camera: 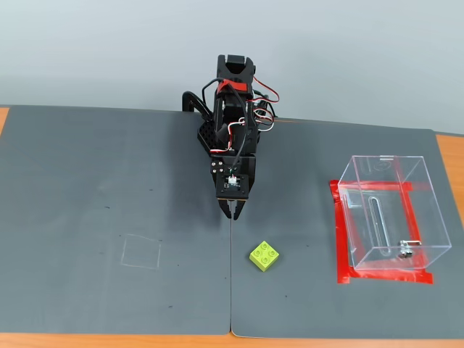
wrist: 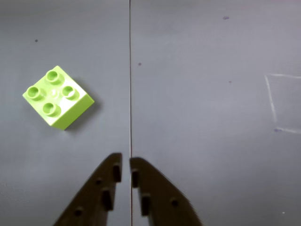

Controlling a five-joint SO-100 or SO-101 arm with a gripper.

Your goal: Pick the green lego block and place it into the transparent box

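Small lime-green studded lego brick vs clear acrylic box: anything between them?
No object: in the fixed view only bare grey mat and a strip of red tape separate the brick from the box.

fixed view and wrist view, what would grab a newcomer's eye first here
The green lego block stands out brightly on the dark grey mat, just right of the seam in the fixed view. Next comes the transparent box ringed with red tape at the right. The black arm's gripper points down above the seam, jaws nearly together.
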